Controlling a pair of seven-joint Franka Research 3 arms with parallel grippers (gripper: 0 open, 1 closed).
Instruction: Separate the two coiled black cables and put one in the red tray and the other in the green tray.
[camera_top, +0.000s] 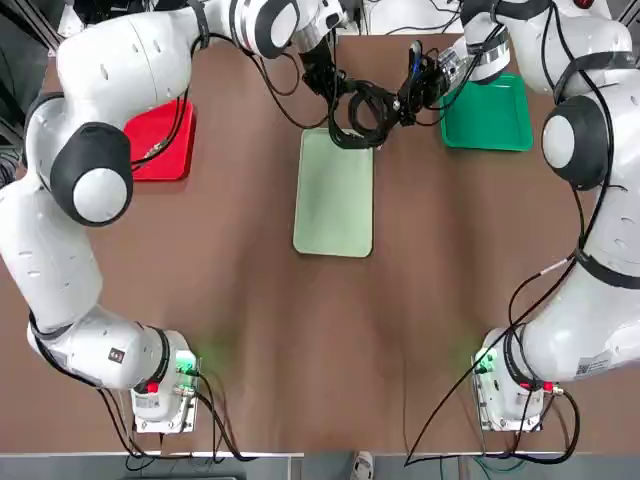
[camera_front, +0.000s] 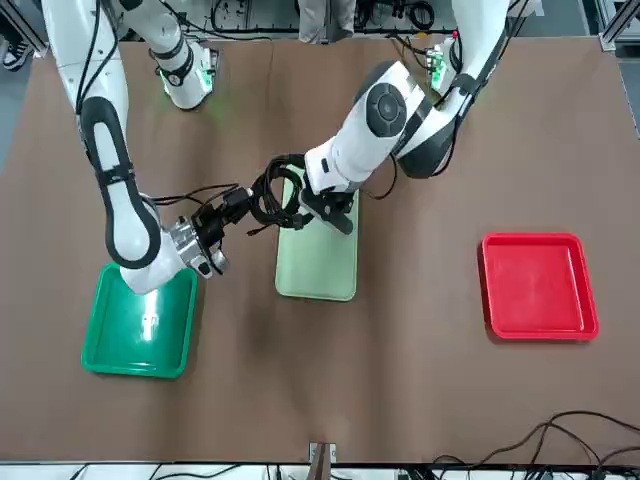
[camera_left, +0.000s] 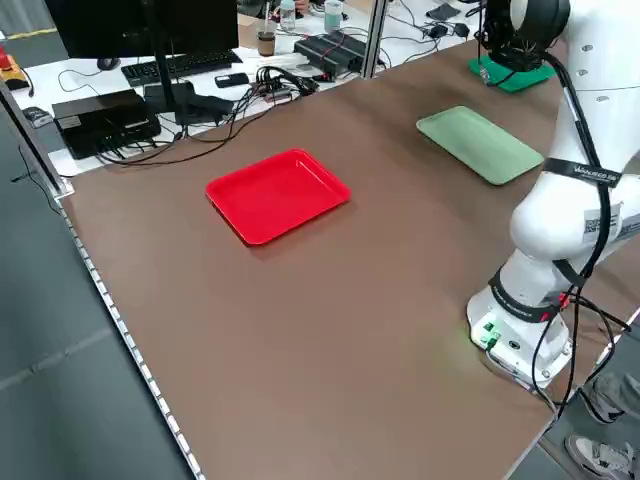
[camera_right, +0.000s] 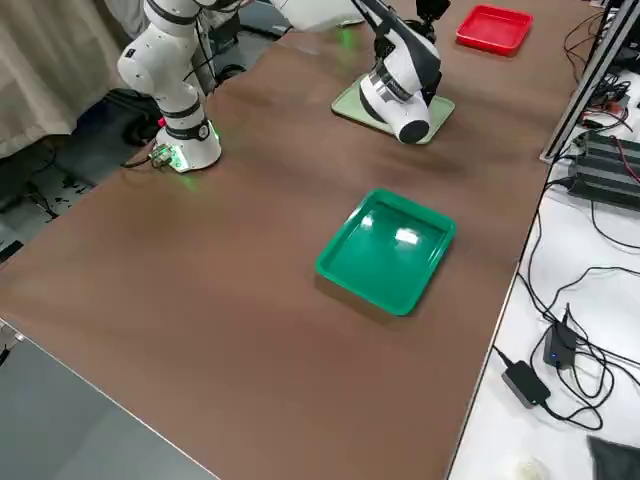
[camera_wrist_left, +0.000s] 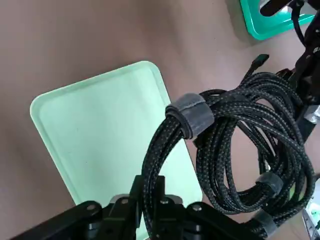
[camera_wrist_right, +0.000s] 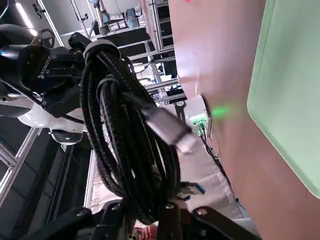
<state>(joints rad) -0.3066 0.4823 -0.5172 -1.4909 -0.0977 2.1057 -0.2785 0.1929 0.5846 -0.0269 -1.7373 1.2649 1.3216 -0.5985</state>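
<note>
Coiled black cables (camera_wrist_left: 216, 165) are hanging near the pale-green tray (camera_wrist_left: 100, 135) | left gripper (camera_wrist_left: 150, 187), right gripper (camera_wrist_right: 147, 210): fingers are pinching cable from opposite sides, presumably for untangling.

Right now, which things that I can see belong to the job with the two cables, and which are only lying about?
For the job:
- coiled black cables, between both grippers
- left gripper
- right gripper
- red tray
- green tray

Only lying about:
- mint-green tray
- keyboard
- monitor
</note>
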